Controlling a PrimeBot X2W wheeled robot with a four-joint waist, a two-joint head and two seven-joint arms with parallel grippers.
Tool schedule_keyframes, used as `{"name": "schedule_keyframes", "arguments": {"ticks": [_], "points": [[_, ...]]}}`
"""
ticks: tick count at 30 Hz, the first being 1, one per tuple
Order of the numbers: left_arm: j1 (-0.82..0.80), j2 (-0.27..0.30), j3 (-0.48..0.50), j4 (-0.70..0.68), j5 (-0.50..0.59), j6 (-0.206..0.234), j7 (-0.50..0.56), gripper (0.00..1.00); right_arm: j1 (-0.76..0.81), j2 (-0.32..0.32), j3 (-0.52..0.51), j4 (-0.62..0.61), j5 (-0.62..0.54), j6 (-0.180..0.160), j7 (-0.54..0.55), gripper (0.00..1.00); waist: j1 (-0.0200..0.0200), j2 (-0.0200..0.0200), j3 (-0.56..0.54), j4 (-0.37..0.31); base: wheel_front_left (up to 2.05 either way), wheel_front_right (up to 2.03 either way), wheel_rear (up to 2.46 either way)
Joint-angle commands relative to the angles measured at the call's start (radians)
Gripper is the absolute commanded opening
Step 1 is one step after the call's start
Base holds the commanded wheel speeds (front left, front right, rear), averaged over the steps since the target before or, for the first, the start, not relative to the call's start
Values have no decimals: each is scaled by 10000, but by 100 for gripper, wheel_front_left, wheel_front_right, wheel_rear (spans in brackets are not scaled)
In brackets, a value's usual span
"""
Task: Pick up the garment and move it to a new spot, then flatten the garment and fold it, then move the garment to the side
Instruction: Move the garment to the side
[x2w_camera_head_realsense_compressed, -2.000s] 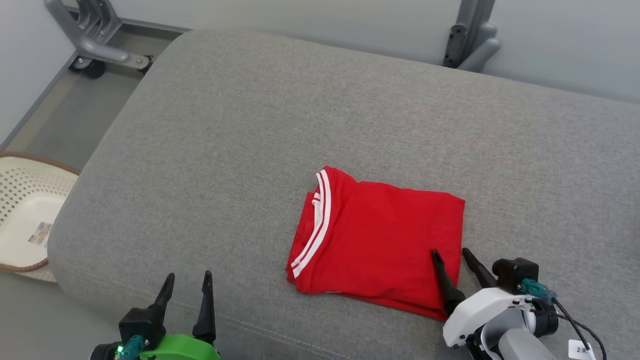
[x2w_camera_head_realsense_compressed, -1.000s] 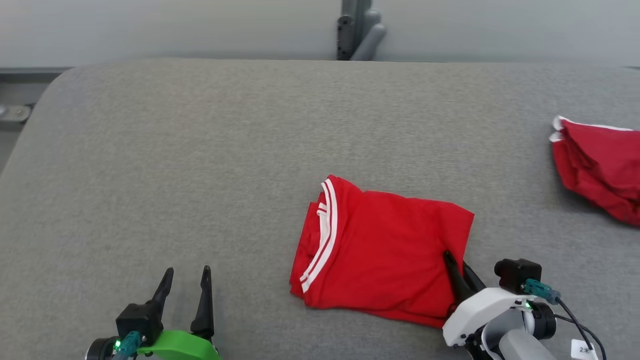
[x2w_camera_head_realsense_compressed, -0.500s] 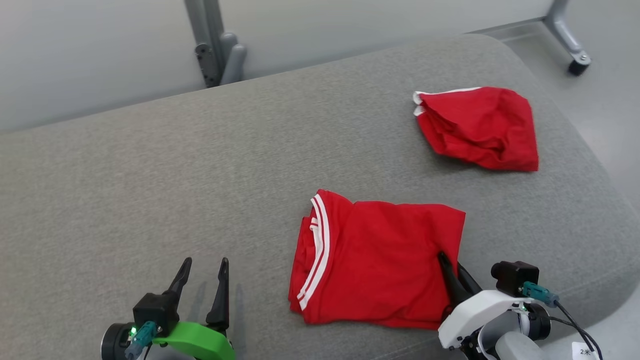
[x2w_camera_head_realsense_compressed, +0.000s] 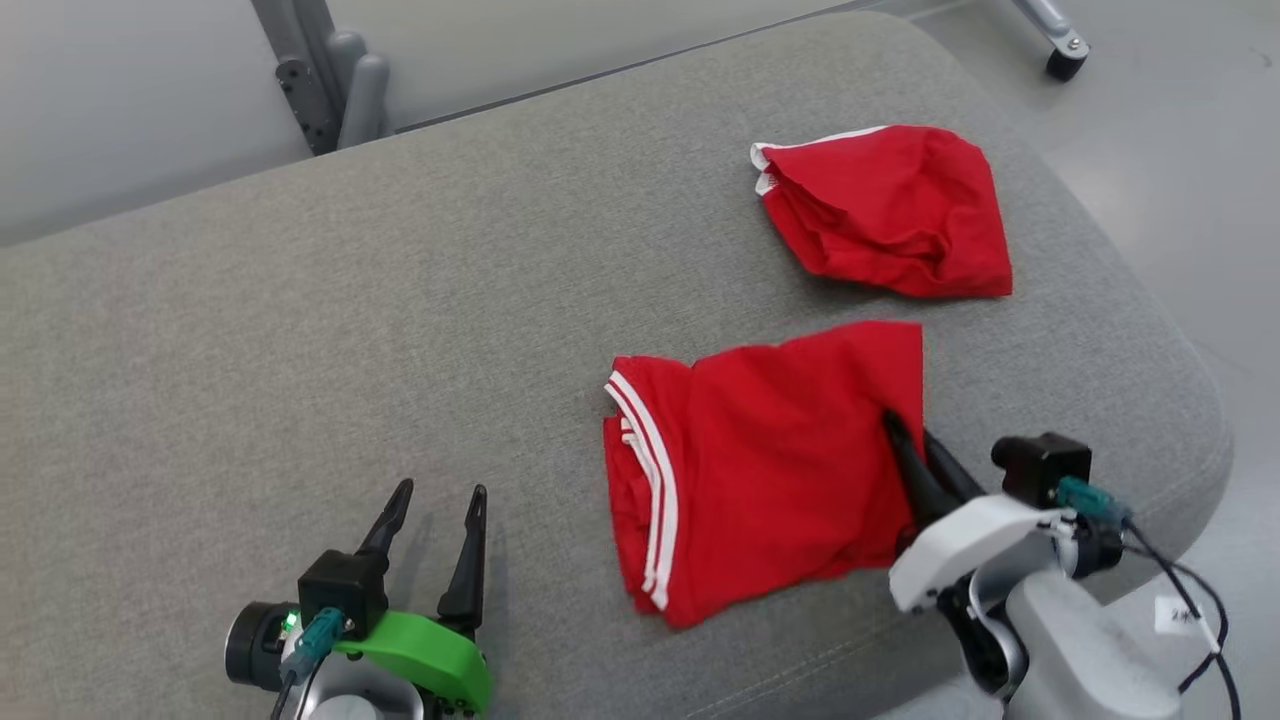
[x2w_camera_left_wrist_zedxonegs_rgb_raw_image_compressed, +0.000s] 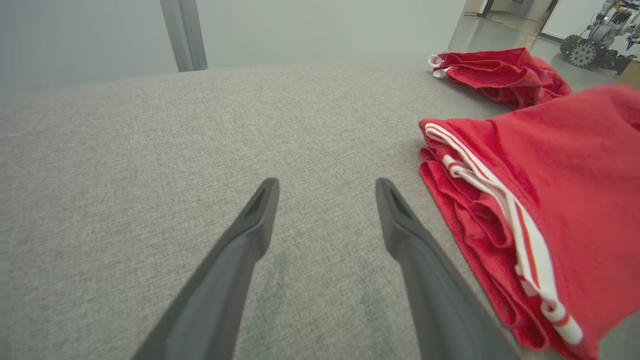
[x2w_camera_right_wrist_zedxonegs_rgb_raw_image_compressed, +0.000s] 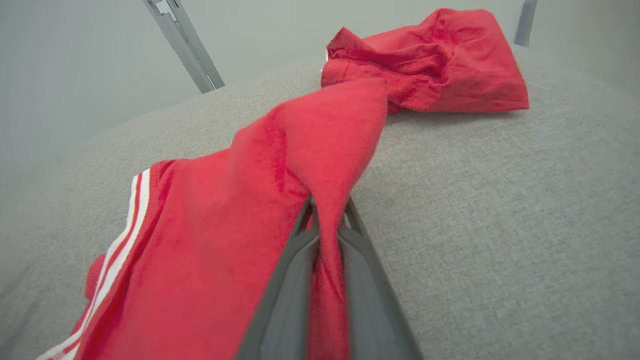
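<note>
The garment (x2w_camera_head_realsense_compressed: 760, 460) is a folded red shirt with white stripes along its left edge, lying on the grey cushion (x2w_camera_head_realsense_compressed: 300, 330). My right gripper (x2w_camera_head_realsense_compressed: 908, 428) is shut on its right edge, and the cloth there is lifted and puckered between the fingers (x2w_camera_right_wrist_zedxonegs_rgb_raw_image_compressed: 300, 270). The garment (x2w_camera_right_wrist_zedxonegs_rgb_raw_image_compressed: 240, 220) rises toward the pinch in the right wrist view. My left gripper (x2w_camera_head_realsense_compressed: 438, 492) stands open over bare cushion, well left of the garment (x2w_camera_left_wrist_zedxonegs_rgb_raw_image_compressed: 540, 200), with nothing between its fingers (x2w_camera_left_wrist_zedxonegs_rgb_raw_image_compressed: 400, 225).
A second red garment (x2w_camera_head_realsense_compressed: 890, 210) lies crumpled at the cushion's far right; it also lies just past the held one (x2w_camera_right_wrist_zedxonegs_rgb_raw_image_compressed: 430, 65) and at upper right (x2w_camera_left_wrist_zedxonegs_rgb_raw_image_compressed: 500, 75). The cushion's rounded right end (x2w_camera_head_realsense_compressed: 1190, 400) drops to the floor. A grey metal post (x2w_camera_head_realsense_compressed: 320, 70) stands behind.
The head camera has swung right, bringing the second garment into view. My right gripper has pulled the folded garment's right edge up and toward the far right. The left gripper stays open.
</note>
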Motion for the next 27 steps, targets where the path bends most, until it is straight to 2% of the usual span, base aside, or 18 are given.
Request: {"name": "schedule_keyframes", "arguments": {"ticks": [1,9,16,22,23,24,27], "points": [[-197,50,-6,-49,110,13,5,100,-616,-264,111,-29,-125,-16,-31,0,0,0,478,588,0,0,0],[-533,49,-110,-71,354,-50,5,100,-2765,-1461,263,278,-380,-16,-33,0,0,0,1277,1371,0,0,0],[-821,49,32,-99,619,-98,5,100,-4398,-3254,-156,968,-468,-16,43,0,0,0,1965,1949,0,0,0],[-1037,47,38,-118,721,-140,5,100,-5309,-4322,-660,2148,-763,-18,417,0,0,0,2327,2371,0,0,0],[-1065,47,40,-113,746,-146,5,100,-5416,-4390,-787,2449,-887,-18,537,20,0,0,2386,2434,0,0,0],[-1111,47,46,-111,770,-151,5,100,-5527,-4497,-900,2781,-1089,-18,668,100,0,0,2450,2495,0,0,0],[-1208,50,44,-97,779,-138,11,100,-5897,-4667,-1390,3690,-1573,-16,765,100,0,0,2595,2685,0,0,0]]}}
